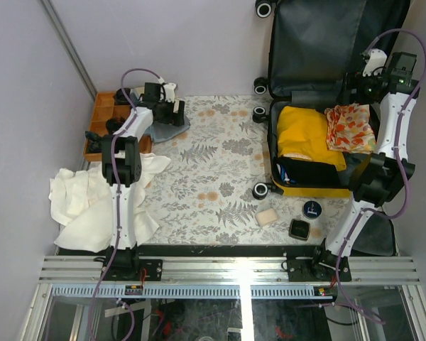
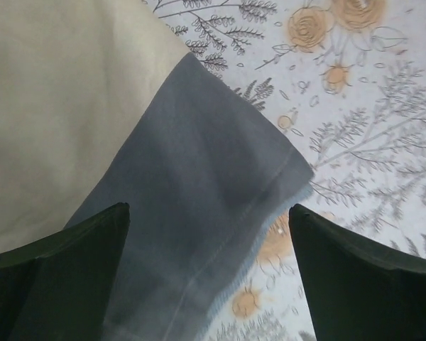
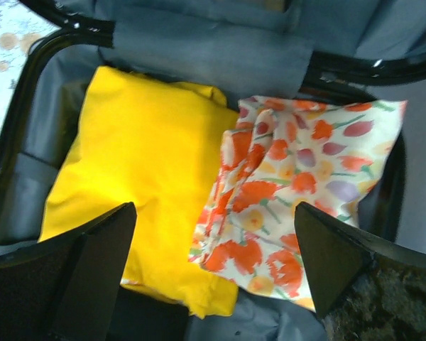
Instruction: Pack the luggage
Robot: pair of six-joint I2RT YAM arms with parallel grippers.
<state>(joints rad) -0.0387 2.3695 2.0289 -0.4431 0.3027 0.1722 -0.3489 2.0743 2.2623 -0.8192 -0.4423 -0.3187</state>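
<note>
The luggage (image 1: pixel 272 142) lies open at the back right, with its dark-lined lid standing against the wall. Inside it lie a folded yellow garment (image 1: pixel 303 135) and a floral cloth (image 1: pixel 350 128). My right gripper (image 1: pixel 366 82) hangs open and empty over them. In the right wrist view its gripper (image 3: pixel 216 270) is above the yellow garment (image 3: pixel 142 156) and the floral cloth (image 3: pixel 298 185), inside the black rim (image 3: pixel 28 78). My left gripper (image 1: pixel 168 117) is open just over a grey cloth (image 1: pixel 174 131). In the left wrist view its gripper (image 2: pixel 209 270) straddles the edge of the grey cloth (image 2: pixel 192 206).
An orange compartment tray (image 1: pixel 99 117) stands at the back left. A white cloth (image 1: pixel 92 202) lies crumpled at the front left, and a cream cloth (image 2: pixel 57 106) lies beside the grey one. A beige bar (image 1: pixel 268 217), a round black tin (image 1: pixel 312 210) and a small black box (image 1: pixel 299 228) lie before the suitcase.
</note>
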